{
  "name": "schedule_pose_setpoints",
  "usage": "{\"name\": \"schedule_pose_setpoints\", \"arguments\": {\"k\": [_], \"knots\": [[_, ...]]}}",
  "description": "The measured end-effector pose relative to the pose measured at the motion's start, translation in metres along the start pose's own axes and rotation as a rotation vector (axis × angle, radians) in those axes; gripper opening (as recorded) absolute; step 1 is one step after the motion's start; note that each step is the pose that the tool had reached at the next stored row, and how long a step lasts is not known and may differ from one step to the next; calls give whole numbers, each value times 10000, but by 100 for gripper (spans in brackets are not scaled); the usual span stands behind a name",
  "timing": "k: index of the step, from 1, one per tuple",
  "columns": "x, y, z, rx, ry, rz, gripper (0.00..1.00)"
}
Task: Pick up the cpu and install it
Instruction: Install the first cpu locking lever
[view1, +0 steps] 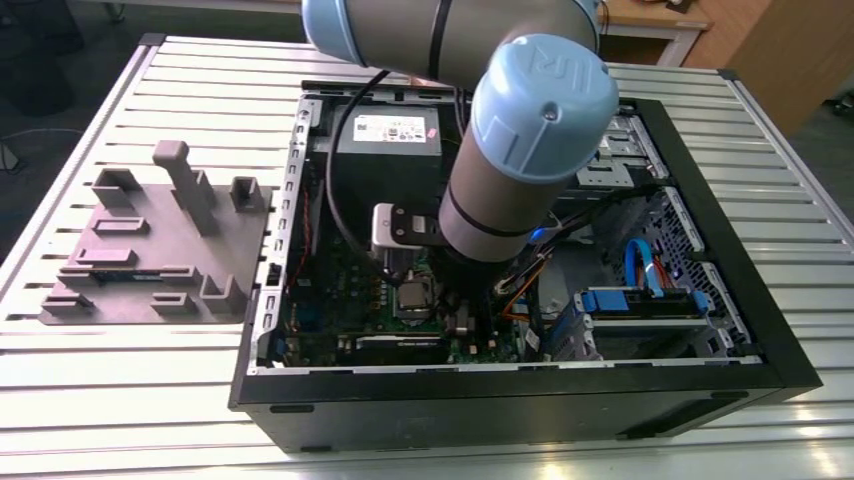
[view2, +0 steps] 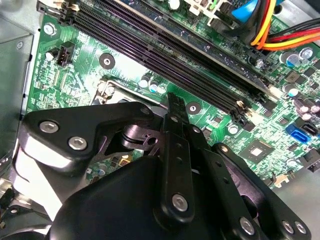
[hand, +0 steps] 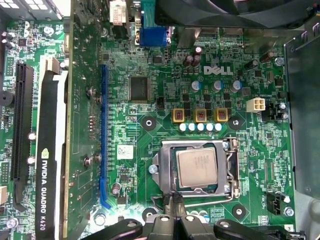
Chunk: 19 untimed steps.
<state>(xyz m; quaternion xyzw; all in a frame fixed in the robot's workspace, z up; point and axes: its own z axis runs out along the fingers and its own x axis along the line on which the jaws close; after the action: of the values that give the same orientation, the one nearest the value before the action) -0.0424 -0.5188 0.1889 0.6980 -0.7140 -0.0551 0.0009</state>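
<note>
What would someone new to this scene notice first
Probably the big robot arm reaching down into the open computer case on the slatted table. In the first wrist view, the shiny cpu lies inside the socket frame on the green motherboard, with the gripper at the frame's edge.

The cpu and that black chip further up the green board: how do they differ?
The cpu has a shiny silver-grey top; the black chip is matte and dark. The cpu is larger. The cpu sits inside a metal socket frame; the black chip lies bare on the motherboard. Both are flat and square.
</note>
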Motion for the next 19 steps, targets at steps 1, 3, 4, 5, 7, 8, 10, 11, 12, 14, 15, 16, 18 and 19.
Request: {"name": "schedule_pose_setpoints", "arguments": {"k": [1, 3, 4, 5, 7, 8, 10, 11, 12, 14, 15, 16, 18, 19], "knots": [[0, -2, 2, 1, -8, -1, 10], [0, -5, 8, 3, -25, -3, 10], [0, -6, 11, 4, -33, -3, 10], [1, -8, 13, 5, -40, -5, 10], [1, -10, 20, 7, -60, -6, 10], [1, -10, 22, 8, -66, -6, 10], [2, -10, 25, 9, -72, -7, 10], [2, -10, 26, 8, -75, -7, 10], [2, -10, 26, 9, -78, -8, 10], [2, -7, 25, 10, -88, -10, 10], [2, -1, 22, 10, -100, -10, 10], [2, 4, 19, 9, -117, -11, 10], [2, 13, 16, 9, -149, -13, 10], [1, 16, 12, 7, -167, -15, 10]]}}
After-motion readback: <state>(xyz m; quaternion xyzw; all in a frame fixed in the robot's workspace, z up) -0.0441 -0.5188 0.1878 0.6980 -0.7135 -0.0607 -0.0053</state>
